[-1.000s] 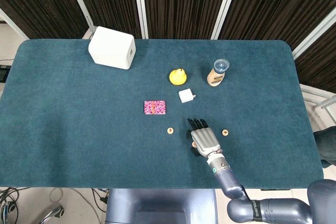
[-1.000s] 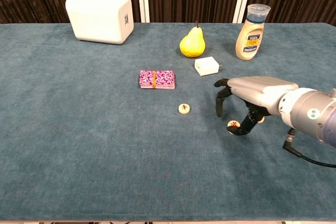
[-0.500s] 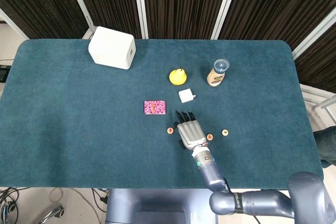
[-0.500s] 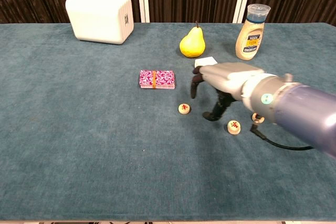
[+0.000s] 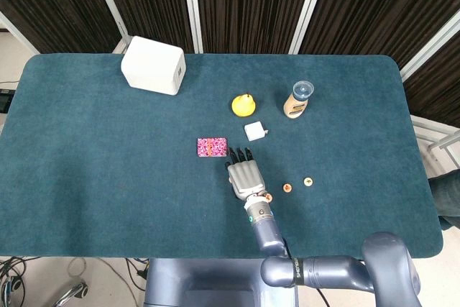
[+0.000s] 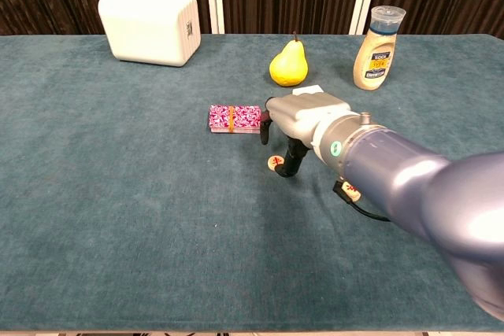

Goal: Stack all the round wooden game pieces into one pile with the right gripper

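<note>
Four round wooden pieces lie apart on the blue table. The left piece [image 6: 275, 164] sits on the cloth right beside the down-curled fingertips of my right hand [image 6: 303, 118]; the head view hides it under that hand [image 5: 243, 175]. The hand holds nothing and its fingers are apart. The other three pieces lie to the hand's right. In the chest view the nearest of these peeks out below my forearm, and the other two are hidden behind the arm. My left hand shows in neither view.
A pink card deck [image 5: 212, 147] lies just left of the hand's fingertips. Behind it are a white adapter [image 5: 254, 131], a yellow pear [image 5: 244, 105] and a sauce bottle [image 5: 298, 100]. A white box [image 5: 154, 65] stands at the far left.
My right hand swept left across the table until its fingers reached the left piece.
</note>
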Robot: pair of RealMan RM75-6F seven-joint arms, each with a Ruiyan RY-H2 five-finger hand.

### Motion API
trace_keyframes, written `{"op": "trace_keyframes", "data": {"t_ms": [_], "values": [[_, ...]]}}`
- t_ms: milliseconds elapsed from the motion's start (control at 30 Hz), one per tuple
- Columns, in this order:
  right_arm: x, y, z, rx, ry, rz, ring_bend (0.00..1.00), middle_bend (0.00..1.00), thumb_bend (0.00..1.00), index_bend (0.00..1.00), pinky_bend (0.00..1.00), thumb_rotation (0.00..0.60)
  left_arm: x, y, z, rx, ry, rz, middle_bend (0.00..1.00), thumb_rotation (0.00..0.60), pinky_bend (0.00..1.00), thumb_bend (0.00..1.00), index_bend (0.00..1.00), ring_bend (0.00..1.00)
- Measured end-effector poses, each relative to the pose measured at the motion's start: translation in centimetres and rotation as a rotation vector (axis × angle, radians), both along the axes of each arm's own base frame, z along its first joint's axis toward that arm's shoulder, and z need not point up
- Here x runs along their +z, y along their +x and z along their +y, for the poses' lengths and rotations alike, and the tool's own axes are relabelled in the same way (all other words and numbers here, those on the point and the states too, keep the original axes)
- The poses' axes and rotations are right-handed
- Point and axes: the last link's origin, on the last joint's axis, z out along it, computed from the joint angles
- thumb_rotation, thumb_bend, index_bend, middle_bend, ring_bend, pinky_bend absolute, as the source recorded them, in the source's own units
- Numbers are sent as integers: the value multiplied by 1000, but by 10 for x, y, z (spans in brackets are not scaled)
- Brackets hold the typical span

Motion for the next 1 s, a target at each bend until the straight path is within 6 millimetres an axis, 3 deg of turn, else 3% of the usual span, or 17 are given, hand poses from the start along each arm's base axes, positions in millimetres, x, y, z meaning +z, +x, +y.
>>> {"op": "trace_keyframes", "data": {"t_ms": [1000], "values": [[-17, -7, -10, -40, -23, 31, 0, 0, 400, 494, 0, 600, 0, -1, 0, 2, 0, -2, 0, 600, 50, 94, 0, 0]]}}
